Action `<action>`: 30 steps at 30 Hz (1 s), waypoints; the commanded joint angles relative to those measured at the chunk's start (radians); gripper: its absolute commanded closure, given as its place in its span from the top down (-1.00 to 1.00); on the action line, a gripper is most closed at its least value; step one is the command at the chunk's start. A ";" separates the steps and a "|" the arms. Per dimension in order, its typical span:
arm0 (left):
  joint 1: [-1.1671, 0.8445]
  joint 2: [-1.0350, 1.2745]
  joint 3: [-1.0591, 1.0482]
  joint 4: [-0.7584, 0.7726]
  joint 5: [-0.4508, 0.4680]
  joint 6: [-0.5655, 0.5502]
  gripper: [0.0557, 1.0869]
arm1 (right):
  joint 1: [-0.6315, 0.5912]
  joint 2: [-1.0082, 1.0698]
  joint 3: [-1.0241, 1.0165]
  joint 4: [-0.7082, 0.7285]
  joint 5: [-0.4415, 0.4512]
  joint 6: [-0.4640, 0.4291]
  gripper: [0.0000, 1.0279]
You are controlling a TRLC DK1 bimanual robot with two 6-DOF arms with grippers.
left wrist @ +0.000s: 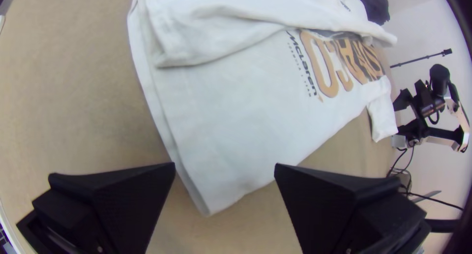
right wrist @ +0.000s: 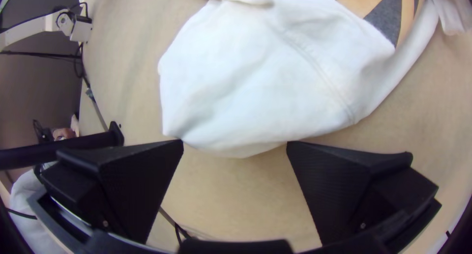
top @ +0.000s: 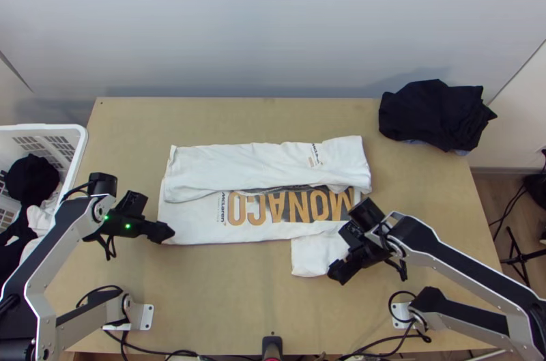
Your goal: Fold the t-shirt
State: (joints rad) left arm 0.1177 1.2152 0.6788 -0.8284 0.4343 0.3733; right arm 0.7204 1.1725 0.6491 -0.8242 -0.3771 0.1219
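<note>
Left pincer point(top: 164, 233) and right pincer point(top: 336, 275) wide beside a part-folded t-shirt point(top: 266, 162)

In the top view, the left pincer is at the white t-shirt's near left corner. The shirt stretches away to that pincer's right on the counter point(top: 232, 299), its far side folded over in a long strip and a band of orange lettering point(top: 286, 207) left showing on the nearer side. The right pincer is beside a sleeve point(top: 315, 255), which sticks out toward the counter's near edge, to that pincer's left. Well beyond the right pincer, toward the counter's far right, lies a bunched dark cloth pile point(top: 437, 115). To the left of the left pincer stands a white basket point(top: 42, 127) with dark and white clothes in it.

In the left wrist view, the left pincer point(left wrist: 224, 166) has its fingers well apart; a corner of the shirt lies between them in the picture, unclamped. The folded strip is farther out from it.

In the right wrist view, the right pincer point(right wrist: 235, 142) also has its fingers spread wide. The slightly rumpled sleeve is just ahead of them, not gripped; whether a fingertip touches its edge, I cannot tell.
</note>
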 commanded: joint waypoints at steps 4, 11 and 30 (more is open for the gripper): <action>-0.084 0.017 -0.038 0.110 0.001 -0.119 0.90 | 0.027 0.070 0.000 0.119 0.043 0.025 0.89; -0.105 0.006 -0.062 0.121 0.000 -0.128 0.83 | 0.059 0.082 -0.014 0.168 0.104 0.027 0.53; -0.021 -0.094 0.027 -0.054 -0.005 -0.019 0.90 | 0.090 0.085 0.007 0.171 0.106 0.024 -0.27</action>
State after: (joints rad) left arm 0.0597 1.1812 0.6769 -0.8047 0.4332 0.3107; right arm 0.8070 1.2587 0.6556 -0.6548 -0.2726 0.1486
